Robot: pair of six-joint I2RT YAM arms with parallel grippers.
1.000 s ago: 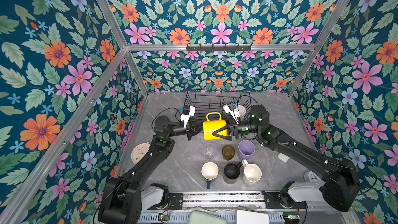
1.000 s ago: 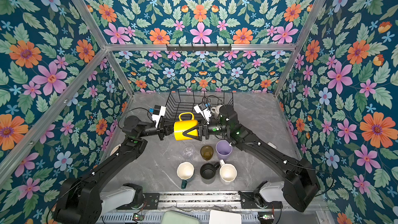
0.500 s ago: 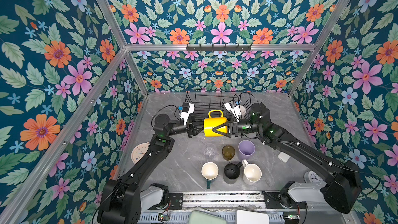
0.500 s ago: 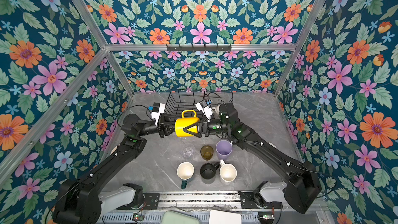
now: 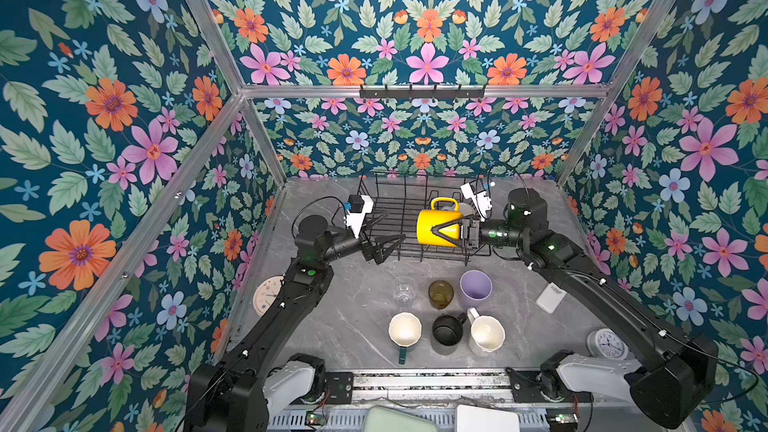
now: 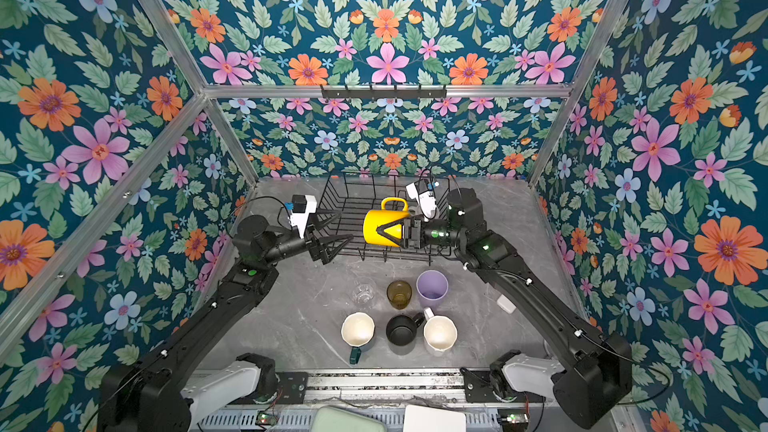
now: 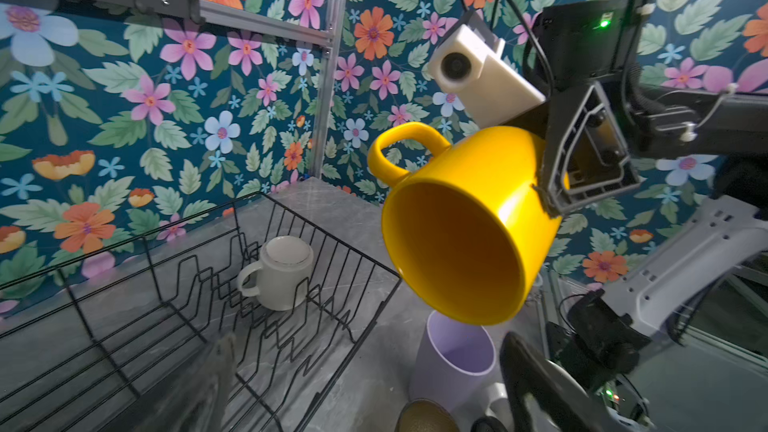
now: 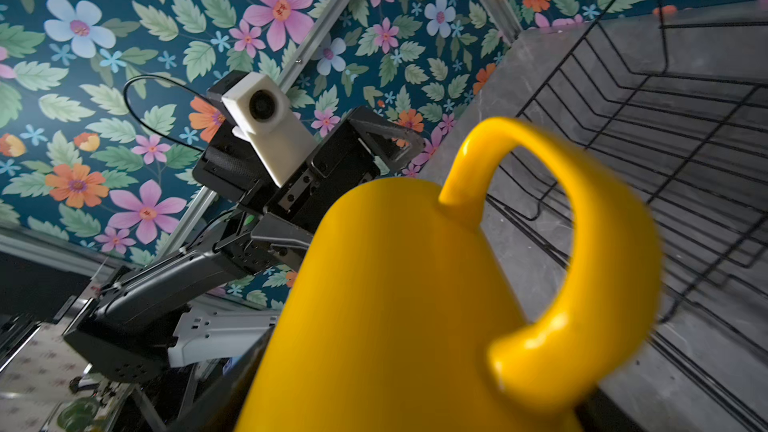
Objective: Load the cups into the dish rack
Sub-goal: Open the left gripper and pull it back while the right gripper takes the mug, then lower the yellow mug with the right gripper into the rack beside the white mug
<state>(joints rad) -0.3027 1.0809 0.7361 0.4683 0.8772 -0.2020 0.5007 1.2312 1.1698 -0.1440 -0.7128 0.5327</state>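
Main risk: the yellow mug (image 5: 428, 222) slips or twists. The right gripper (image 5: 444, 229) pinches it from the base end, with the fingers running along opposite sides of a glossy round wall. The mug lies sideways in the air, mouth facing the left arm, so friction alone holds it. A jerk could rotate it or drop it onto the dish rack (image 5: 409, 201) front rail, or onto the lilac tumbler (image 5: 476, 289) on the counter (image 5: 353, 317) just in front.

Second: seating it probably needs a turn to mouth-down. The handle points up and could catch the prongs or knock the pale mug (image 7: 282, 272) that sits in the rack close behind.

Third: the left gripper (image 5: 388, 228) has its fingers spread wide and empty above the rack's left-front edge. A careless move down could hook a wire and shift the rack.

The mug is bright yellow and shiny, with a thick loop handle, a wide mouth and nothing inside. It looks rigid; can't tell the material. It's over the rack's front-right area and clear of the wires, as far as I can tell.
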